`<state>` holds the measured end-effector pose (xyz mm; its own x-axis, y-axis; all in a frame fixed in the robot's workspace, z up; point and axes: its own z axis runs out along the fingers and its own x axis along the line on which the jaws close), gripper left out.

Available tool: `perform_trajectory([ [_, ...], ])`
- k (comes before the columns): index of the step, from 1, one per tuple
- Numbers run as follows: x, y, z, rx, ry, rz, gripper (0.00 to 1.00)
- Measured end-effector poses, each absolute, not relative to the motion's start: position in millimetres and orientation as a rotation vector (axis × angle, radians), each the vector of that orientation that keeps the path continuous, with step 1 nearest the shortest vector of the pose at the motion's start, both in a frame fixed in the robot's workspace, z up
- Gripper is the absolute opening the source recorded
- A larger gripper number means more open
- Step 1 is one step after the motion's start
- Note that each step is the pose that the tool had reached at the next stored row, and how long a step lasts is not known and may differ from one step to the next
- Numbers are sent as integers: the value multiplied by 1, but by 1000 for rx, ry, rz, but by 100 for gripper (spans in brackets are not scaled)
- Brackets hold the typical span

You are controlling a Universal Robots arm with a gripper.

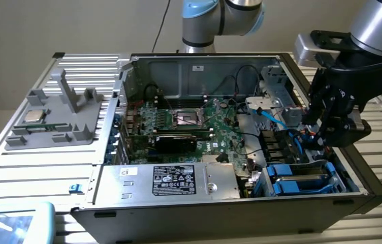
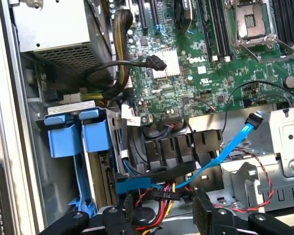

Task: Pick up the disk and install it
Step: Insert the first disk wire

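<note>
Gripper (image 1: 328,138), wide and empty, hangs over the case (image 1: 211,213) near its wall on the exterior view's right; disk (image 1: 298,180) sits hemmed in the case's corner.

The one word that reads clearly is the brand "DELL", in white capitals on the green circuit board (image 2: 210,78), seen in the wrist view just beside a small silver heat sink (image 2: 167,63). In the exterior view a black label (image 1: 172,179) on the silver box (image 1: 126,180) carries white print and small marks, too small to read. A white sticker (image 1: 205,66) on the case's back wall (image 1: 170,76) has dark lines of print, also unreadable.
</note>
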<state>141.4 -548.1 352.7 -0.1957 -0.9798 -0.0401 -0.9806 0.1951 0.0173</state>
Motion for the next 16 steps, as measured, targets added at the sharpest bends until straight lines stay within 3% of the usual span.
perform_trajectory([
  [16, 134, -542, 347, -1896, 2442, 23, 60],
])
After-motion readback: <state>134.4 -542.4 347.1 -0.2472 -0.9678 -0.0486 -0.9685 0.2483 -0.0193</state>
